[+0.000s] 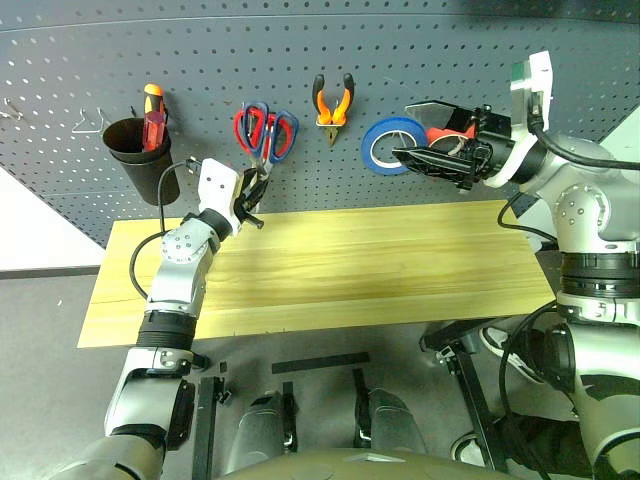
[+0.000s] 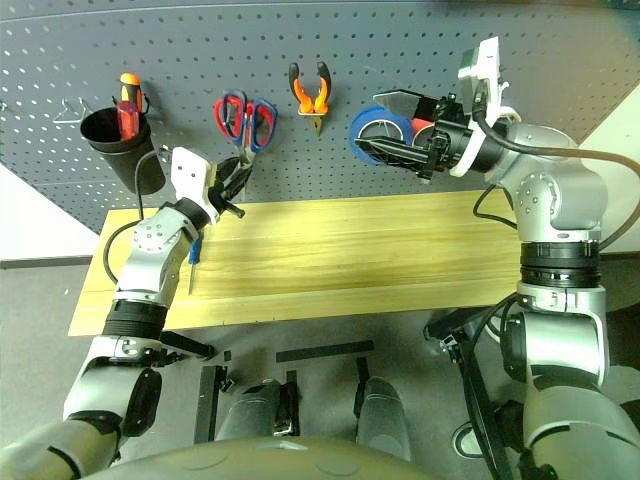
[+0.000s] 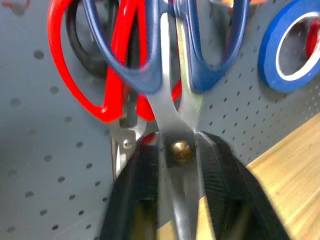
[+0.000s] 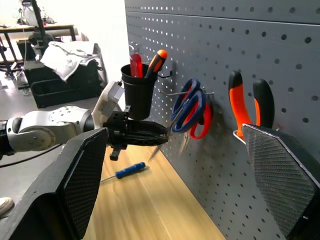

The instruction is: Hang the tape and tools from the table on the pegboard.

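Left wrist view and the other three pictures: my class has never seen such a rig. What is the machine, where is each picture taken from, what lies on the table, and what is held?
This is a humanoid robot with two arms, each ending in a two-fingered black gripper. Two pictures come from the cameras in its head, looking down over its arms. The other two come from a camera on each wrist.

On the light wood-plank table lies a slim blue-handled screwdriver. On the dark grey pegboard hang orange-and-black pliers, a blue ring of tape, red-handled scissors and dark-blue-handled scissors.

The left gripper is at the blades of the dark-blue scissors. Whether it grips them, I cannot tell. The right gripper is open and empty, in front of the tape.
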Robot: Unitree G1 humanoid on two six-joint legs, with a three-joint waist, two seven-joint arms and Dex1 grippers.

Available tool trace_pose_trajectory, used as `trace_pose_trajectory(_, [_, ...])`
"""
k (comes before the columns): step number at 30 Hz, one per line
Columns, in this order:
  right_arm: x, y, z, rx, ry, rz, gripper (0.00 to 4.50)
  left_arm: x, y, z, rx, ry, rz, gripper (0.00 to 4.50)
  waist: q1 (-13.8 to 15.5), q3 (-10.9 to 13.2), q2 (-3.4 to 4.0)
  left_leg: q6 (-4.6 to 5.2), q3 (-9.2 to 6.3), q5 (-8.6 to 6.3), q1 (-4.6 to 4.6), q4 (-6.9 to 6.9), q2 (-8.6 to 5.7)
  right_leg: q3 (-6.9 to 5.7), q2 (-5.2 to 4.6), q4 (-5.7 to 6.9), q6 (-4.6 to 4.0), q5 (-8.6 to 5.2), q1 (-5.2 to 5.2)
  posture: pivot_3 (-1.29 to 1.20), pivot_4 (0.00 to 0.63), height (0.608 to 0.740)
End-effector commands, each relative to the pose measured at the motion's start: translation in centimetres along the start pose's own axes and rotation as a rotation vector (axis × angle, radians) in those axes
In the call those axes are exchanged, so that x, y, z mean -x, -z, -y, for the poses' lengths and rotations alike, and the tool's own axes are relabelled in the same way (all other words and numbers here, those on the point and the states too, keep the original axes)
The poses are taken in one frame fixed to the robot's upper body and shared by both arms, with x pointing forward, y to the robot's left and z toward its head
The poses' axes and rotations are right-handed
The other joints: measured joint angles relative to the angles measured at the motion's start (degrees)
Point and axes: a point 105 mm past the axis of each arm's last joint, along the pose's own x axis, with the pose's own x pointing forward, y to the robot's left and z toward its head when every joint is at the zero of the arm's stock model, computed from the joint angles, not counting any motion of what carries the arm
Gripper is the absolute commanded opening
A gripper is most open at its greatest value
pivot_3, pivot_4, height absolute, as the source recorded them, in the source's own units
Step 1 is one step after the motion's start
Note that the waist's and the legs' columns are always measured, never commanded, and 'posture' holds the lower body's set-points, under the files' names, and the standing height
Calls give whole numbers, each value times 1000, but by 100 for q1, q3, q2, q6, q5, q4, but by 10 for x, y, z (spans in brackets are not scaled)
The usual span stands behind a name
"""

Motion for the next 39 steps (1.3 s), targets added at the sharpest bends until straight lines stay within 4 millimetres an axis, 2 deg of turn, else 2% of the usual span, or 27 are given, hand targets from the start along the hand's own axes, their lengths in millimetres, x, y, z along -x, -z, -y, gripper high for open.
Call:
trace_pose_trajectory(1, [2,-14,-2,74,6,23,4500,-1,-13,-7,-17,-26,40,2529,-2,-2,-1,0,1,0,0,0,0,0,0,0,0,0,0,-65,111,738])
trace_pose_trajectory(7, [4,-10,-7,69,0,15,4500,18,-25,-7,-26,-47,103,4465,0,-5,0,0,1,0,0,0,0,1,-1,0,0,0,0,-59,114,738])
trace_pose_trajectory(12, [2,-4,-14,41,-29,0,4500,50,-21,-6,-10,-68,107,4465,-2,-13,4,0,1,0,6,0,2,5,0,3,0,0,1,-45,121,738])
trace_pose_trajectory(16, [-10,9,-34,-26,-122,-19,4500,77,5,-16,50,-154,-54,4465,13,-14,5,0,1,0,18,0,2,8,-1,3,0,0,14,-15,134,738])
trace_pose_trajectory(20, [-28,28,-46,-83,-185,-51,4500,91,20,-34,56,-256,-197,4465,44,-14,5,0,-2,0,57,-1,4,11,1,3,0,0,52,21,146,738])
trace_pose_trajectory(24, [-45,47,-47,-91,-212,-100,4500,95,45,-41,68,-283,-413,4465,78,-14,5,1,-8,-1,84,-2,2,12,-1,-1,0,-1,86,46,159,738])
trace_pose_trajectory(28, [-66,62,-43,-117,-210,-122,4500,96,66,-47,154,-303,-553,4465,84,-14,5,0,-7,-1,84,-2,1,14,2,-1,0,-1,84,69,179,738])
trace_pose_trajectory(30, [-72,69,-48,-119,-240,-133,4500,94,70,-52,192,-331,-591,4465,84,-10,5,-2,-9,0,86,-7,3,12,7,1,-1,-1,82,79,193,738])
trace_pose_trajectory(39, [-89,72,-38,-130,-246,-145,4500,82,89,-65,207,-404,-736,4465,188,114,22,-3,-9,0,93,-9,3,17,7,-1,-2,-3,85,95,284,738])
